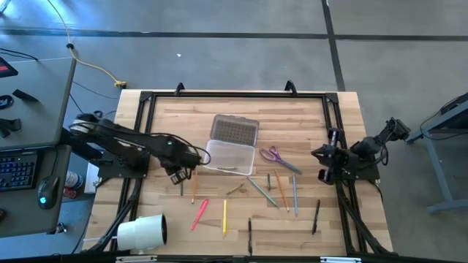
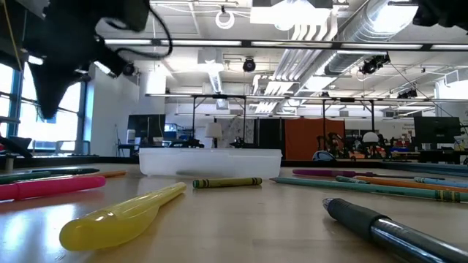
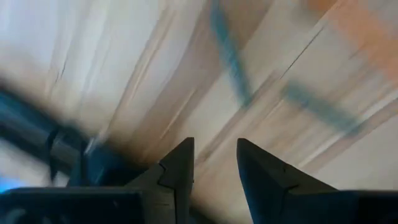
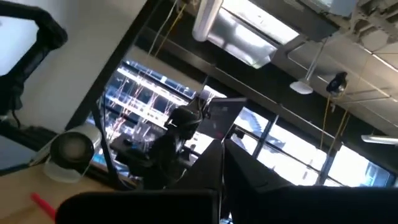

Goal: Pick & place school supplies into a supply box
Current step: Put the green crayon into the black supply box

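Observation:
The clear supply box (image 1: 230, 155) stands open mid-table, its ribbed lid (image 1: 235, 130) lying back toward the far edge. It also shows in the low view (image 2: 210, 161). Purple-handled scissors (image 1: 278, 157) lie to its right. Pencils and pens lie loose on the near half of the table: an orange pencil (image 1: 194, 188), a red marker (image 1: 199, 213), a yellow pen (image 1: 224, 217), an olive crayon (image 2: 227, 182), a teal pencil (image 1: 262, 191) and a dark pen (image 1: 316, 217). My left gripper (image 1: 178, 175) hovers left of the box, above the orange pencil, open and empty (image 3: 214, 155). My right gripper (image 1: 322, 166) waits at the right edge, shut (image 4: 224, 180).
A big white roll (image 1: 142, 231) lies at the table's near left corner. A black frame (image 1: 234, 95) runs around the table's far edge and sides. Another dark pen (image 1: 249, 234) lies by the near edge.

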